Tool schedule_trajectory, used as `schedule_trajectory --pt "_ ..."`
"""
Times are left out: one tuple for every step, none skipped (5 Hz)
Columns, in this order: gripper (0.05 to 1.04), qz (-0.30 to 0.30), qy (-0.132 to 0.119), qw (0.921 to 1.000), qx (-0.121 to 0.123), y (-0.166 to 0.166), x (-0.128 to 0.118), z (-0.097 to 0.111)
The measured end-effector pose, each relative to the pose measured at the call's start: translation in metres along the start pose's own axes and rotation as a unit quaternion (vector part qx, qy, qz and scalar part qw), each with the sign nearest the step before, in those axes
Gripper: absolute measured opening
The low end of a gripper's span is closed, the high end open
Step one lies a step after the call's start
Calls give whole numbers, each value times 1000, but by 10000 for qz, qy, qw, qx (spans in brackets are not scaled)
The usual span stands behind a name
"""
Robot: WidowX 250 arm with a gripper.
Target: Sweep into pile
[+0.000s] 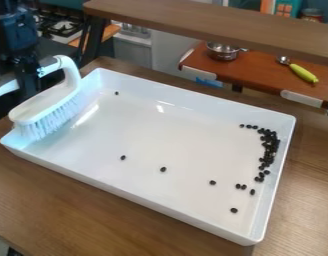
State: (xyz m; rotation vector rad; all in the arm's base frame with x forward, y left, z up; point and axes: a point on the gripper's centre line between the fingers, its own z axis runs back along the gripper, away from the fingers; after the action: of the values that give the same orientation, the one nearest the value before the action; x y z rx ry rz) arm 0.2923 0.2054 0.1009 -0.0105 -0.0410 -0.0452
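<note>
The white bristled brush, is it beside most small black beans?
No, the brush is at the left end of the white rectangular tray; most beans lie near its right wall.

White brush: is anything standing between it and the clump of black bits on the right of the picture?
Nothing visible blocks its way; only a few loose bits lie scattered on the tray floor between the white brush and the clump.
</note>
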Motion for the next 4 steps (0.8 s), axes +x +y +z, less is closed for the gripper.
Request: schedule_trajectory --pt "493 -8 19 10000 96 3 -1 -2" --pt "493 -15 -5 9998 189 5 -2 -6" --pt "493 10 20 9997 233 5 -6 -11" --pt "493 32 76 9992 381 4 -13 -9"
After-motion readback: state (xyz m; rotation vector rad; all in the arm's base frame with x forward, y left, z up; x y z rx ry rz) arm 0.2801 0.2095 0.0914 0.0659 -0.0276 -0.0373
